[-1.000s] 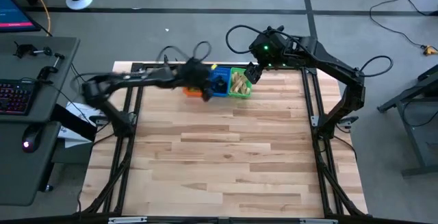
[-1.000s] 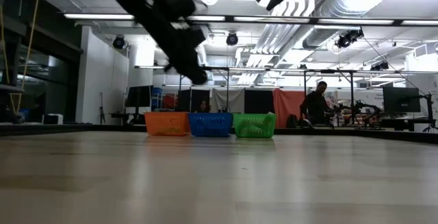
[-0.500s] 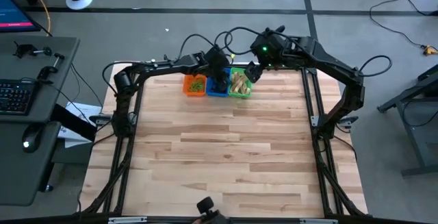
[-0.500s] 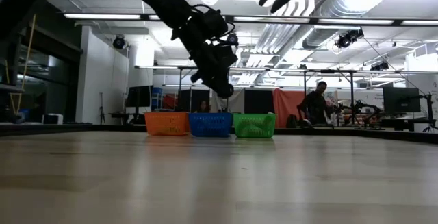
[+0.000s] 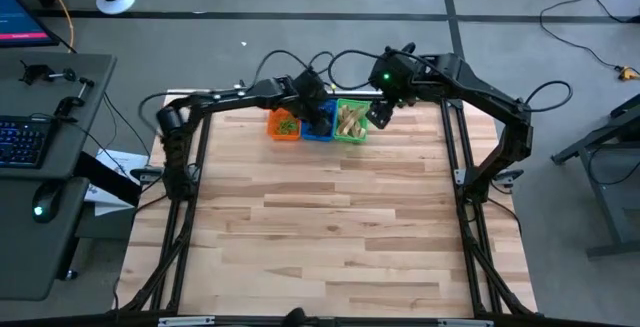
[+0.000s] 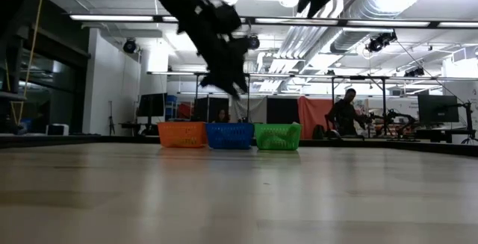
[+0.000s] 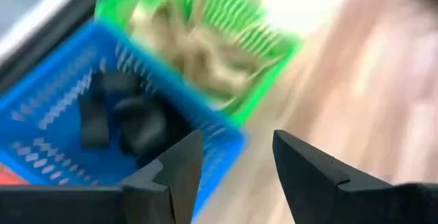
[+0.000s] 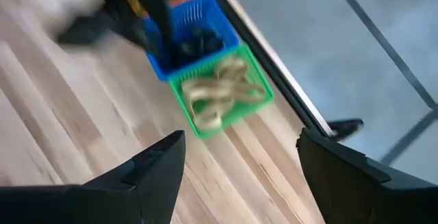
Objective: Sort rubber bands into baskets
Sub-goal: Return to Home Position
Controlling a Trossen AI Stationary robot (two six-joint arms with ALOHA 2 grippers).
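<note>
Three baskets stand in a row at the table's far edge. The orange basket holds green rubber bands, the blue basket holds black rubber bands, and the green basket holds tan rubber bands. My left gripper hovers open above the blue basket, near its wall beside the green basket, with nothing between its fingers. My right gripper hangs open and high, just right of the green basket.
Black cables loop over the arms behind the baskets. Bare wooden tabletop stretches from the baskets to the near edge. In the low view a person stands in the room far behind the table.
My left gripper has swung toward the table's right edge, from over the orange basket to over the blue one, dipped low, then risen a little. My right gripper has shifted slightly toward the right and near edges. The baskets have stayed in place.
</note>
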